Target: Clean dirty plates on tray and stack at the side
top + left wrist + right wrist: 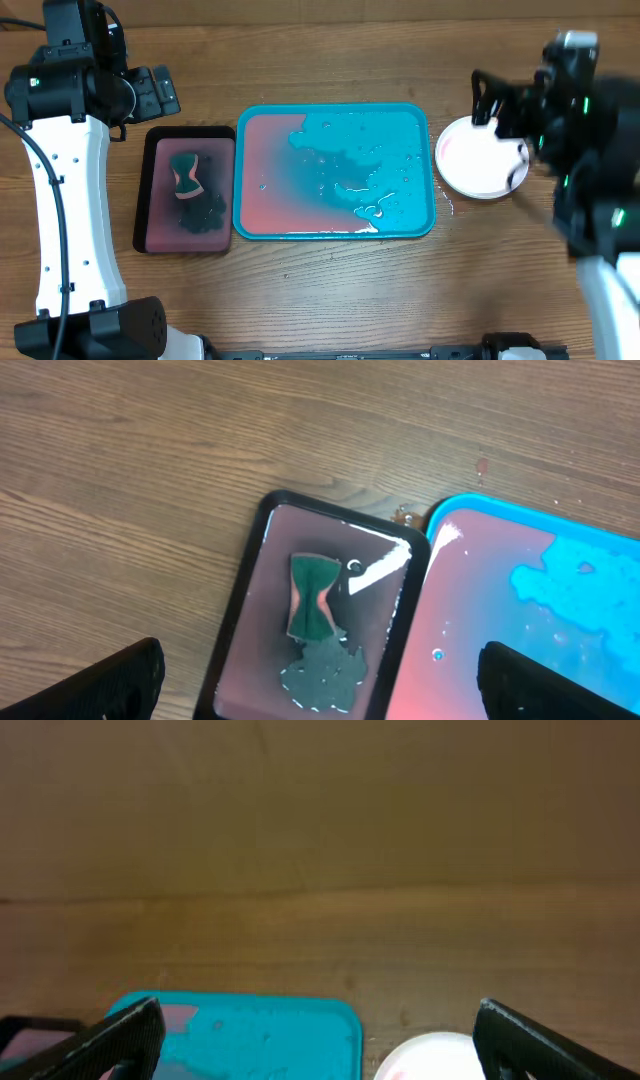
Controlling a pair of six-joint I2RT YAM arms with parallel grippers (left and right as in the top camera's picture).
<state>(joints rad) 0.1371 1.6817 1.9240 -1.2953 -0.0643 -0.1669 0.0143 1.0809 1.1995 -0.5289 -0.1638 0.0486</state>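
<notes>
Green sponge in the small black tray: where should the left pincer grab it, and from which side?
Across its pinched middle, coming straight down. The green sponge lies flat in the small black tray, so its narrow waist looks easiest for the left pincer to span.

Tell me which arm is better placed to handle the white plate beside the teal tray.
Right. The right end effector is open near the white plate, which sits right of the teal tray. The left end effector hangs over the black sponge tray, on the teal tray's far side.
</notes>
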